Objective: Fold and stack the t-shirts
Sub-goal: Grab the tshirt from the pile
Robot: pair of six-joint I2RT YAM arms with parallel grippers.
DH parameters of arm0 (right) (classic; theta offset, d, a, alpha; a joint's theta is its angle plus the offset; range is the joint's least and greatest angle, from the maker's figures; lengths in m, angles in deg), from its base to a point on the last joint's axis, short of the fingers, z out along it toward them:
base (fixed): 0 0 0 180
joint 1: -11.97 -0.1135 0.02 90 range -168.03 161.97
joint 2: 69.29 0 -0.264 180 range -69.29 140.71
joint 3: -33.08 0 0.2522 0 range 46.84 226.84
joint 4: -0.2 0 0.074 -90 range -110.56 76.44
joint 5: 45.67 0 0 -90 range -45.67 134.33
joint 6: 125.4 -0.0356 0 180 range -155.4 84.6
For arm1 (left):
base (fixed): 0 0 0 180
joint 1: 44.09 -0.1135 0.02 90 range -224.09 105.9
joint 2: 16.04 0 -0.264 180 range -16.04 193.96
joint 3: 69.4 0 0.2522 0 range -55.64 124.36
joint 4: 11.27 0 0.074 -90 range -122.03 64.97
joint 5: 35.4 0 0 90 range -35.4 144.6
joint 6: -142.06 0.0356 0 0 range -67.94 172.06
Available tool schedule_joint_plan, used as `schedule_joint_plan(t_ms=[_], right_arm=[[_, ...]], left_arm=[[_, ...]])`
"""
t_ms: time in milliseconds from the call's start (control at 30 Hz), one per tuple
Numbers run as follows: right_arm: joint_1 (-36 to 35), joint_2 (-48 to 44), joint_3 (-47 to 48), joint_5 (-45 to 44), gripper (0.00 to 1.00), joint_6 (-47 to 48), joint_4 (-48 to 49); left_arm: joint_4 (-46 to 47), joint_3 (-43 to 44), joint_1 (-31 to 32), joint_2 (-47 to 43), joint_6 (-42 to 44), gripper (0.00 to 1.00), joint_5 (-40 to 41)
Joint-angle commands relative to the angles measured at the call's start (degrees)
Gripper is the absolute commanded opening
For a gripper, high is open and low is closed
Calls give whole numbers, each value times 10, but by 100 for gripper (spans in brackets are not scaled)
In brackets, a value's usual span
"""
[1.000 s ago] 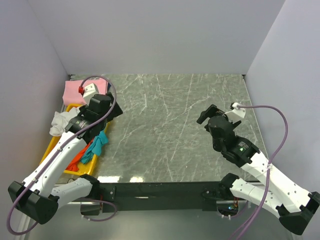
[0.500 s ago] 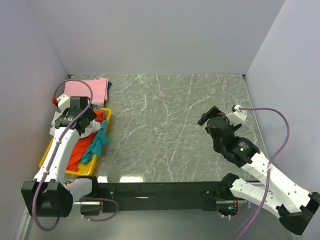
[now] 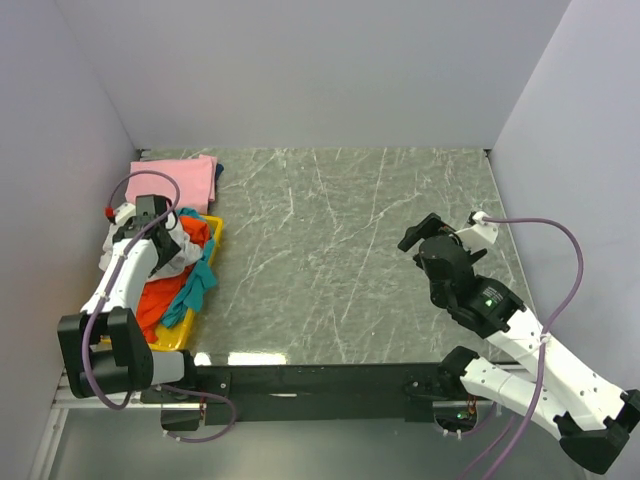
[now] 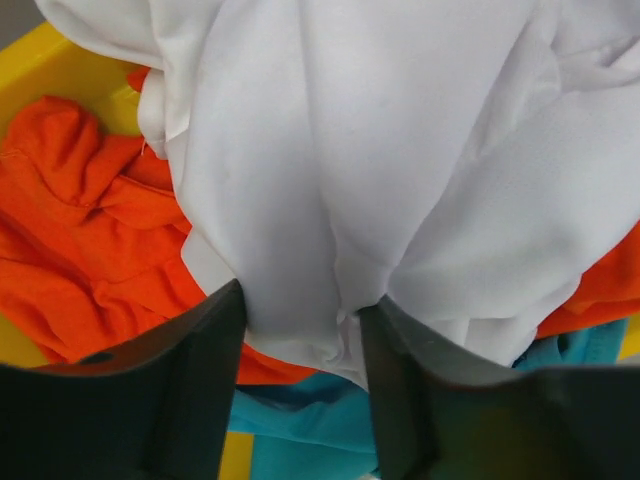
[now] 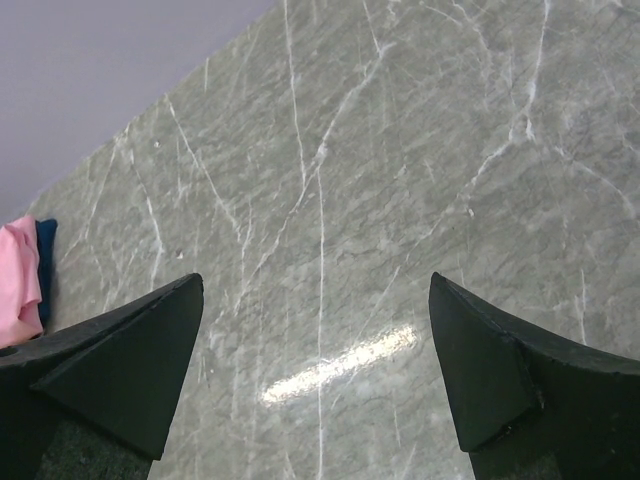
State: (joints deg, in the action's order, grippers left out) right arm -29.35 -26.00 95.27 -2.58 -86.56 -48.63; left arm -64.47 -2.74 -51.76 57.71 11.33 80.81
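Between pale walls (image 3: 300,70): grey veined marble tabletop (image 3: 330,250), t-shirts (image 3: 160,300) at left.

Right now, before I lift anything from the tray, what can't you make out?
- Left wrist view: whether the left end effector grips the white shirt or only straddles its fold.
- Top view: that end effector, hidden under its own wrist.
- Right wrist view: the pink shirt, cut by the left edge; the dark blue cloth beside it, too small to identify.
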Motion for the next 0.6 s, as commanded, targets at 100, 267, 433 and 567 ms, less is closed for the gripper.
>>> schedule_joint_plan(t_ms=[100, 267, 433, 567], right_arm=[[-1, 6, 5, -20, 100, 4, 14], [-1, 11, 2, -13, 99, 24, 42], [-1, 30, 9, -3, 99, 41, 51], [0, 43, 15, 2, 99, 47, 51]], left_arm=[[19, 4, -4, -11, 12, 24, -27], [-13, 66, -4, -28, 2, 0, -41], [-20, 171, -4, -28, 16, 0, -135], [55, 203, -3, -54, 22, 0, -279]])
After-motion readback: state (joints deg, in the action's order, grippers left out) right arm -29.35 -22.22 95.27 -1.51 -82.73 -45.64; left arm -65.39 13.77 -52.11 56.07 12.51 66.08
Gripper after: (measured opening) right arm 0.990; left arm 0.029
